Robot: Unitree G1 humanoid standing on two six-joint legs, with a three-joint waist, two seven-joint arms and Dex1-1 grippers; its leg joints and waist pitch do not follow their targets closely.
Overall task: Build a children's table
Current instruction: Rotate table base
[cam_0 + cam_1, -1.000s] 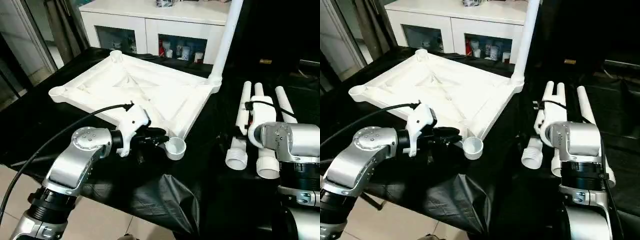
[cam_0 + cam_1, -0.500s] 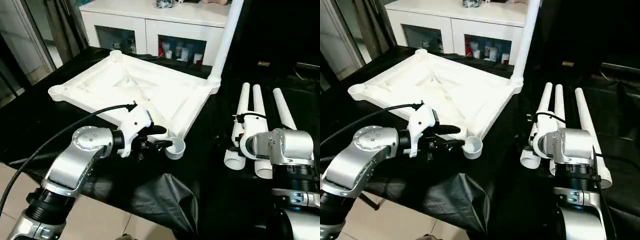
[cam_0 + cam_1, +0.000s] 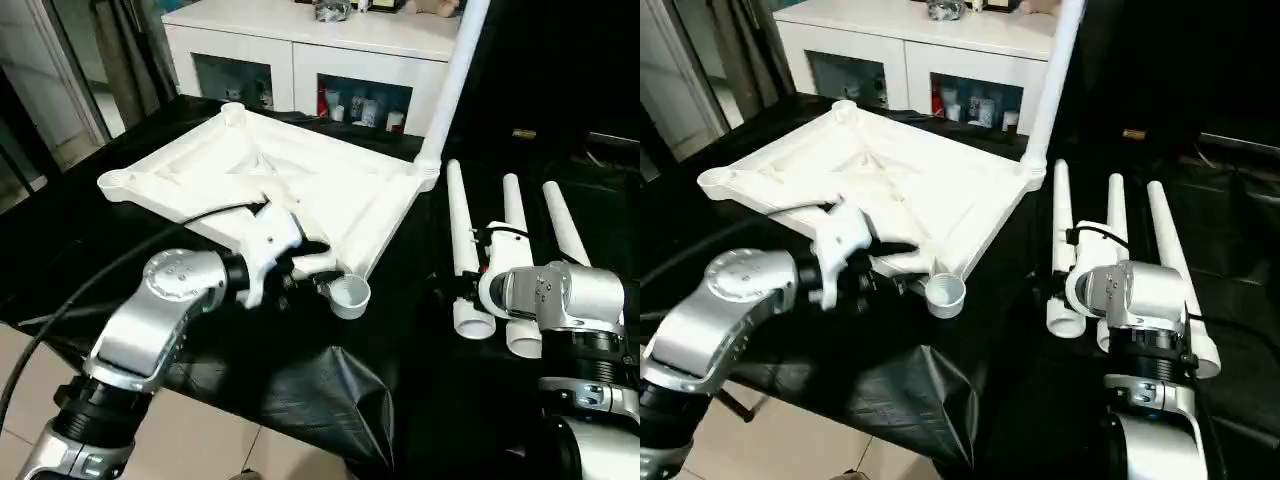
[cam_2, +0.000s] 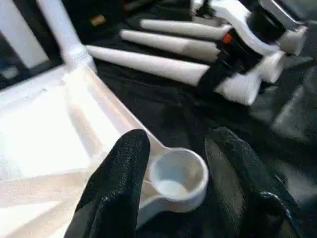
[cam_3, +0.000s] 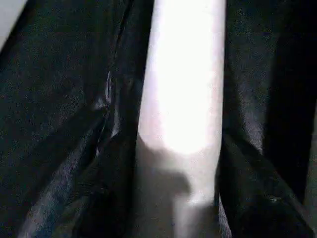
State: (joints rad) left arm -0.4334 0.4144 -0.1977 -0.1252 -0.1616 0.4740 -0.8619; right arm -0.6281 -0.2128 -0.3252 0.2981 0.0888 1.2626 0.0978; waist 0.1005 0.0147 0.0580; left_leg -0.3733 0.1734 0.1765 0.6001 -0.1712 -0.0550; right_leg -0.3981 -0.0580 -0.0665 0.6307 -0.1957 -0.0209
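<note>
The white tabletop (image 3: 330, 190) lies underside up on the black-covered table. One white leg (image 3: 455, 80) stands upright in its far right corner socket. My left gripper (image 3: 322, 268) is open at the near corner socket (image 3: 350, 293). In the left wrist view its fingers (image 4: 124, 168) stand on either side of that socket (image 4: 178, 173). Three loose legs lie to the right. My right gripper (image 3: 468, 285) is shut on the leftmost one (image 3: 458, 215) near its wide end. The right wrist view shows that leg (image 5: 183, 74) pinched between both fingers. The other two legs (image 3: 512, 210) (image 3: 560, 215) lie beside it.
A white cabinet (image 3: 300, 50) with glass doors stands behind the table. The black cloth (image 3: 330, 390) hangs in folds over the table's front edge. A black cable (image 3: 60, 310) runs along my left arm. Light floor (image 3: 20, 400) shows at the lower left.
My right gripper has closed on the leftmost loose leg, whose far end has swung left, away from the other two. My left gripper's fingers have spread apart at the near corner socket.
</note>
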